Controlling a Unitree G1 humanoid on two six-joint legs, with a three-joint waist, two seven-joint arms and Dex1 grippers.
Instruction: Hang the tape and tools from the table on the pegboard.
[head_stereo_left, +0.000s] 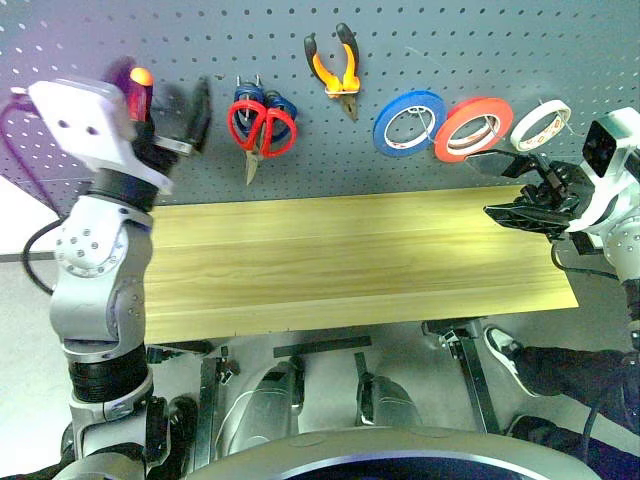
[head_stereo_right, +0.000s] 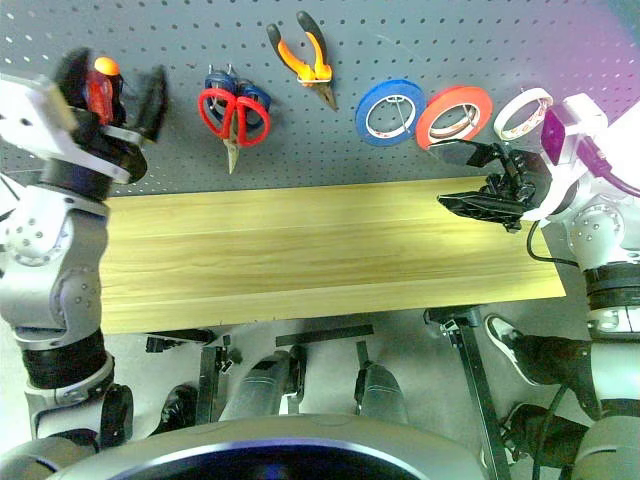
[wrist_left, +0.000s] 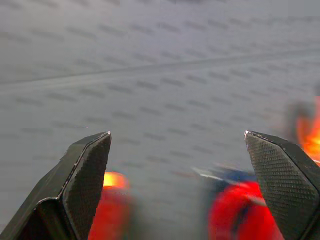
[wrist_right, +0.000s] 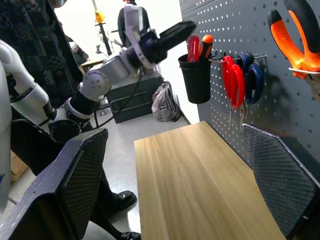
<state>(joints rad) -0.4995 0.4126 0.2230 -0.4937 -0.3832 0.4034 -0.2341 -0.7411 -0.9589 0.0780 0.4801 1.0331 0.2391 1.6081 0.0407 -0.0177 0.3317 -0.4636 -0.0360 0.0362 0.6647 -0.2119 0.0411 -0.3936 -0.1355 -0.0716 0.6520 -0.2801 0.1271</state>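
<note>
The bare wooden table (head_stereo_left: 340, 260) stands under the grey pegboard (head_stereo_left: 440, 50). On the board hang the red-handled scissors (head_stereo_left: 262, 128), the orange-and-black pliers (head_stereo_left: 335, 70) and, at the far right, the white tape (head_stereo_left: 518, 135). A red-handled screwdriver (wrist_right: 192, 47) stands in a black cup (wrist_right: 196, 77) at the board's left. My left gripper (head_stereo_right: 115, 88) is raised in front of that cup, open and empty. My right gripper (head_stereo_left: 498, 187) hovers over the table's right end just below the tape rolls, open with nothing in it.
Blue-handled scissors (wrist_right: 255, 82) hang behind the red ones. A blue roll (head_stereo_left: 385, 125) and a red-orange roll (head_stereo_left: 450, 140) hang left of the white tape. A person's shoe (head_stereo_left: 505, 350) and leg are by the table's right leg.
</note>
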